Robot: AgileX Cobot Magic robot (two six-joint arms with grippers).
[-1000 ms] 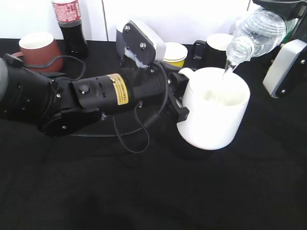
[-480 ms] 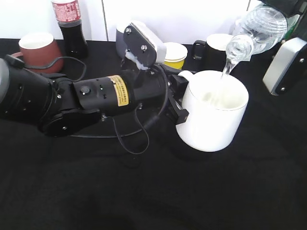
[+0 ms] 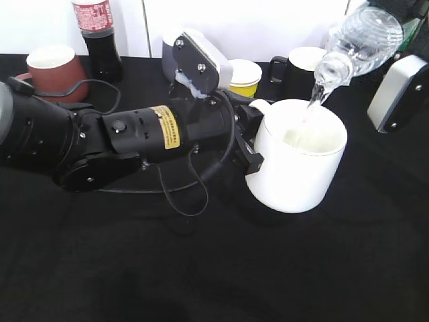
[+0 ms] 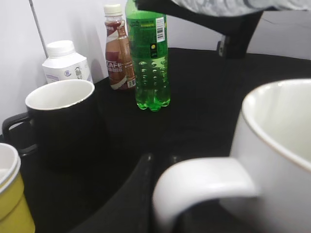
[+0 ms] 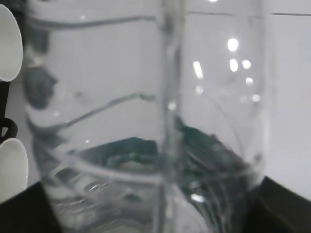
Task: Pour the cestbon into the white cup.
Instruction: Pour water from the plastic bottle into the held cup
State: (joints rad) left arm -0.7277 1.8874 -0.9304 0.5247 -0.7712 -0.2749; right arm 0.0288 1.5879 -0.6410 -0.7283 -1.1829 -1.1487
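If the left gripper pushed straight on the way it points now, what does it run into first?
The white cup itself: the left gripper already grips its handle, pointing at the cup wall. Beyond that, depth is unclear.

Black table, cloth-covered. Standing on it along the back edge before me: cola bottle, brown cup, yellow cup, black mug. Seen from my left wrist: green soda bottle, coffee bottle, white jar. A black cable trails across the cloth.
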